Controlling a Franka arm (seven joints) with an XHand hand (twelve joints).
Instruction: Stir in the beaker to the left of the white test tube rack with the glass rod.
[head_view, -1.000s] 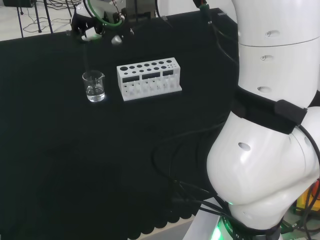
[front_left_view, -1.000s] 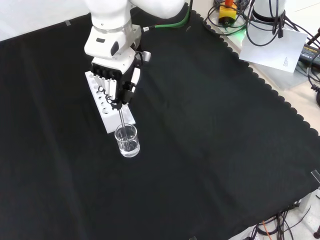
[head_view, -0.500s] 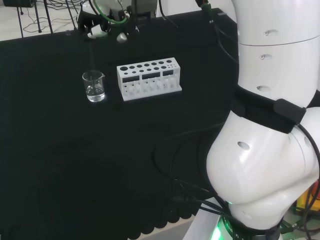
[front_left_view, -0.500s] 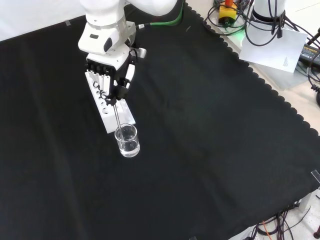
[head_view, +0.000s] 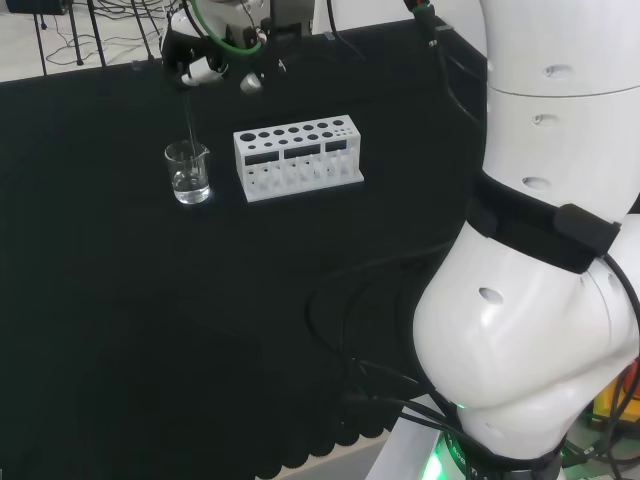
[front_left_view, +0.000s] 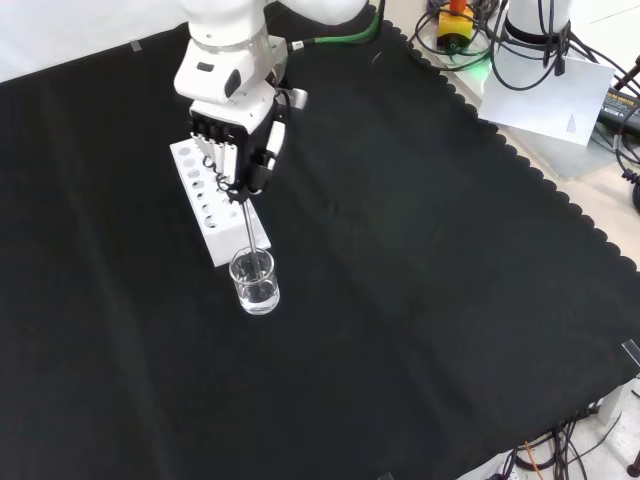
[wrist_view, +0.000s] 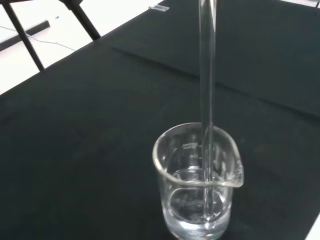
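While the hand (front_left_view: 238, 150) hangs above the near end of the white rack (front_left_view: 205, 205) in the front view, its fingers are curled round the top of the glass rod (front_left_view: 247, 232), which runs down from them into the beaker (front_left_view: 254, 281). That beaker stands on the black cloth of the surface (front_left_view: 420, 300) just beside the rack's near end in the front view, and just to the left of the rack (head_view: 298, 158) in the head view, where the beaker (head_view: 188, 172) shows a little clear liquid at its bottom. In the head view the hand (head_view: 205, 66) is high over the cloth with the thin rod (head_view: 190, 125) dropping towards the beaker's mouth.

From the wrist view the rod (wrist_view: 207, 100) stands close to upright, passing inside the beaker (wrist_view: 198, 182) near the lip with the spout, and its lower end dips into the liquid and seems to sit near the bottom.

My reading is that the stirring step is in hand: the rod is already in the liquid, so the fetching and lowering are done. What the next move calls for is a small circling of the rod's tip inside the glass, kept within the walls and held near upright, so the light beaker is not pushed or tipped towards the rack.
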